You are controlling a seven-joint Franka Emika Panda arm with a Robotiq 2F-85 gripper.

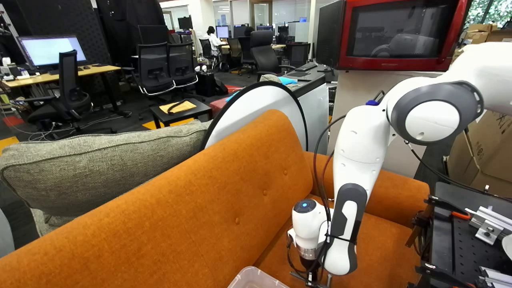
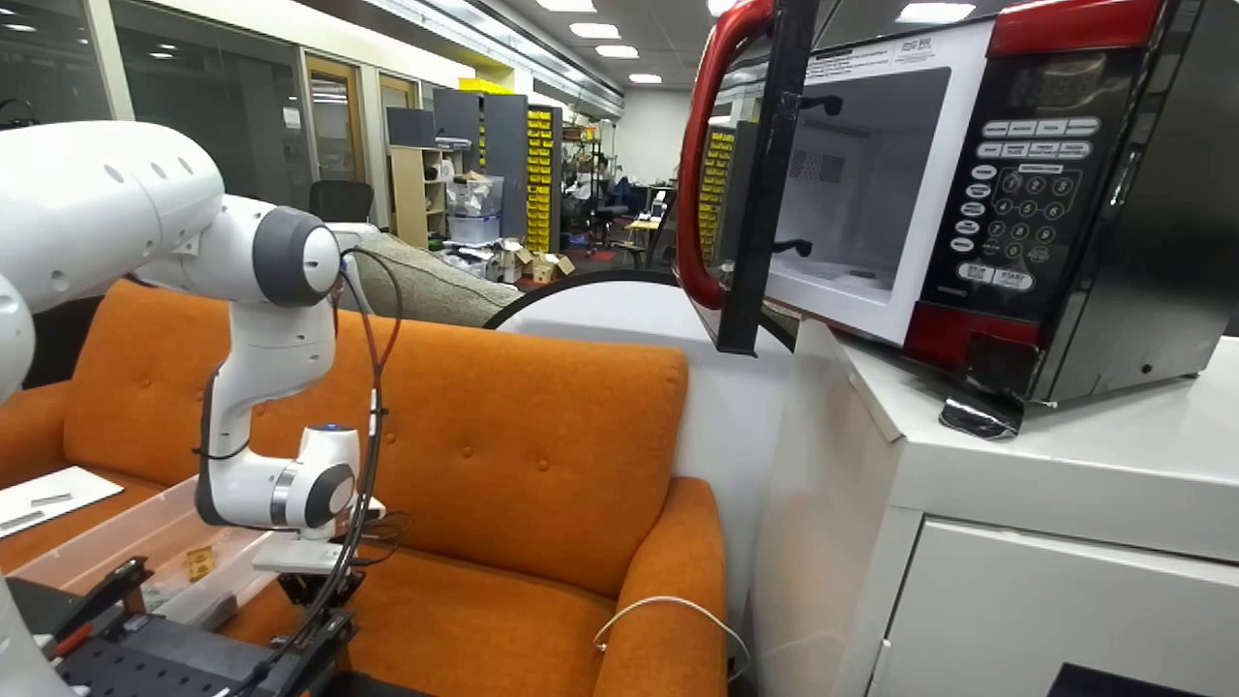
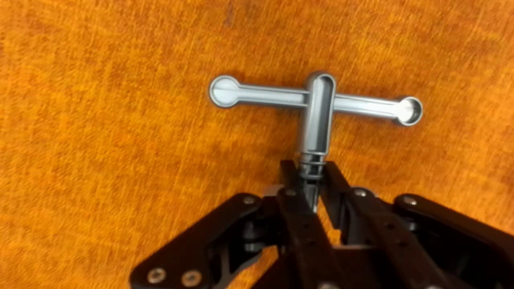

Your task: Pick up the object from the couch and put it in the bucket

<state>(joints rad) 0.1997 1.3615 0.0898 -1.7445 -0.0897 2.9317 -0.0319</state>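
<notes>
Gripper (image 3: 310, 172): you have the jaws closed on the stem of the grey T-piece (image 3: 319, 112), one finger on each side.
T-piece: over the orange seat of the couch (image 1: 192, 224); you cannot tell whether it touches the fabric. Its crossbar lies on the far side of the fingers in the wrist view, running left to right, with a round end at each tip.
Bucket (image 2: 135, 525): clear plastic, near the gripper and to its left in both exterior views; a yellow item (image 2: 199, 563) lies inside.
Board (image 2: 63, 494): white, on the seat, beyond the bucket to the left in an exterior view.
Cushion (image 1: 100, 172): grey-green, behind the backrest.
Microwave (image 2: 968, 198): right of the couch in an exterior view, on a white cabinet (image 2: 1045, 590), door open.
</notes>
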